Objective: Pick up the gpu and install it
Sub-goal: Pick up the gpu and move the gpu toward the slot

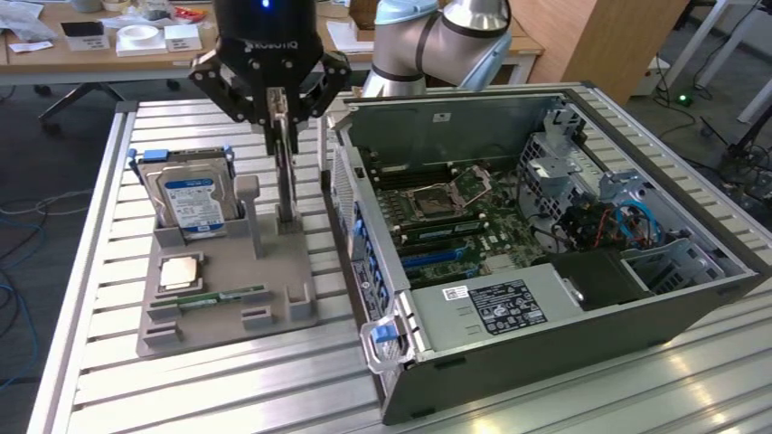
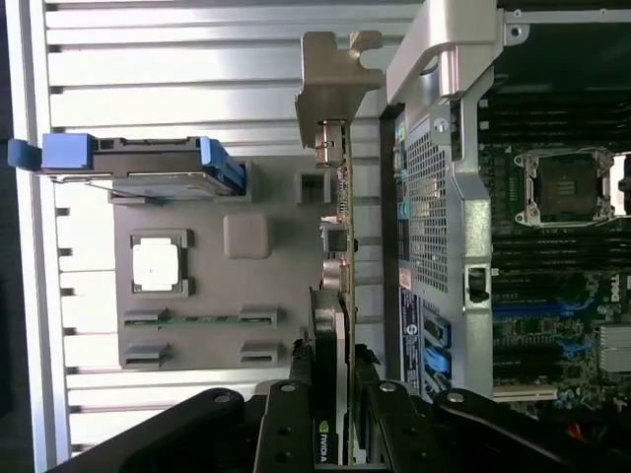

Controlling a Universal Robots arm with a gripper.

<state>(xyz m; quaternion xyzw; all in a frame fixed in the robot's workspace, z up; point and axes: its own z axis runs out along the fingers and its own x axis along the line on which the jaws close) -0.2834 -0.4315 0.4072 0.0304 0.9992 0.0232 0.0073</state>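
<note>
Exterior view: gripper (image 1: 280, 122) over the grey holder (image 1: 230, 298) on the slatted surface (image 1: 205, 389). Jaws clamped on the top edge of the gpu (image 1: 286, 181), which hangs upright, out of its slot, just beside the open case (image 1: 483, 325).

Wrist view: fingers (image 2: 286, 414) flank the gpu (image 2: 340, 246).

Step judged: grasp made, gpu already lifted. The carry calls for a path clear of the case wall.

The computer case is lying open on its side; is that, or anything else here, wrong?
Nothing stands out. The computer case lies open but looks intact. The gpu hangs upright above the gray holder, clamped in the gripper; the hard drive sits upright in its slot.
</note>
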